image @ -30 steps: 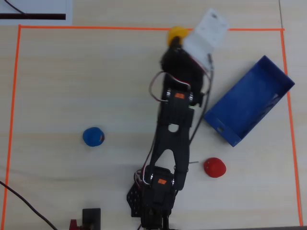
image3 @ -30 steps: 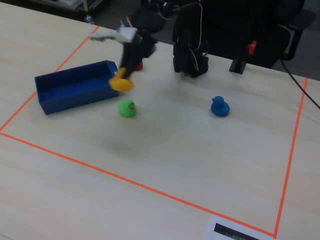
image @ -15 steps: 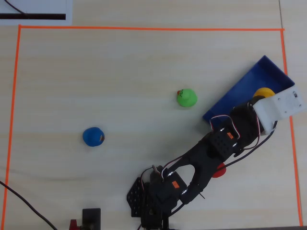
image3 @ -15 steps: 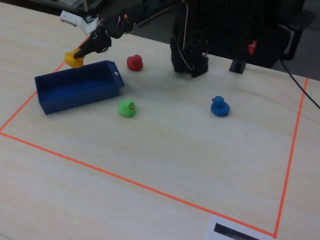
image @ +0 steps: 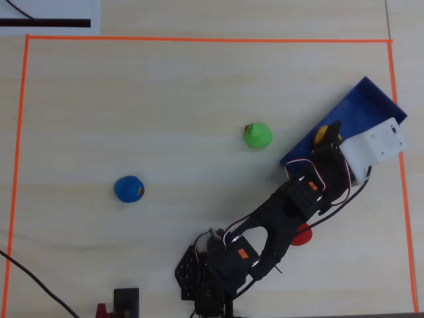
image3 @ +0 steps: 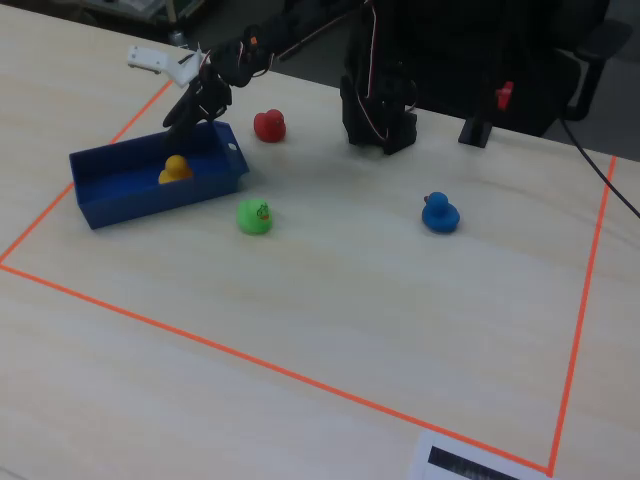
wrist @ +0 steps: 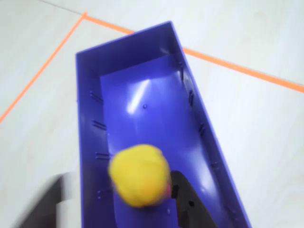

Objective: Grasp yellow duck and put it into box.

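The yellow duck (image3: 175,168) sits inside the box (image3: 110,188), near the middle of its length. In the wrist view it shows as a blurred yellow ball (wrist: 139,175) over the blue floor, low in the frame; whether it has fully come to rest cannot be told from that blur.

The pincer (image3: 193,107) hangs just above and slightly to the far right of the duck in the fixed view. Its fingers stand apart and hold nothing: one dark finger (wrist: 187,202) shows to the right of the duck in the wrist view, with a gap between the two. In the overhead view the duck (image: 322,133) lies just left of the pincer tip (image: 334,136), near the middle of the box's length.

Governing relation: the duck lies directly below the pincer, within the walls. The box's long axis runs away from the pincer in the wrist view, and diagonally from lower left to upper right in the overhead view (image: 368,96). In my judgement the placing is essentially done, and the coming move need only lift the pincer straight up clear of the near wall.

Count on the counter (image3: 330,300):
- one yellow duck
- one green duck (image3: 254,216)
- one blue duck (image3: 438,212)
- one red duck (image3: 268,125)
- one box
- one arm

The orange tape border (image3: 250,360) encloses all of the ducks.
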Controlling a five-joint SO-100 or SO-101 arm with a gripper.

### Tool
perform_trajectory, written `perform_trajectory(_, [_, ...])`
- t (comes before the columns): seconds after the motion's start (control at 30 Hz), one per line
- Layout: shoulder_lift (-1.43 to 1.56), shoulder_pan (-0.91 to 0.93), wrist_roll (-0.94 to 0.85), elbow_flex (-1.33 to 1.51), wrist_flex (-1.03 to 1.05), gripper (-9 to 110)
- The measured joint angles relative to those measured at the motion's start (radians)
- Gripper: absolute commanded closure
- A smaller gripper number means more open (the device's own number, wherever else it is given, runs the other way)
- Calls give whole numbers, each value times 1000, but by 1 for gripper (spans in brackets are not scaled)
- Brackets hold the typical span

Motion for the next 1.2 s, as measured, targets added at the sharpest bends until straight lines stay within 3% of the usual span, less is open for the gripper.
perform_trajectory(0.1, [-2,-5,6,-21,58,67])
perform_trajectory(0.23, [44,-51,100,-170,333,99])
perform_trajectory(0.4, [327,-270,287,-362,923,101])
perform_trajectory(0.53, [603,-561,399,-299,1213,101])
perform_trajectory(0.73, [989,-899,387,209,1255,101])
perform_trajectory(0.87, [1204,-899,345,457,1249,101])
perform_trajectory(1.2, [1482,-851,227,727,1253,101])
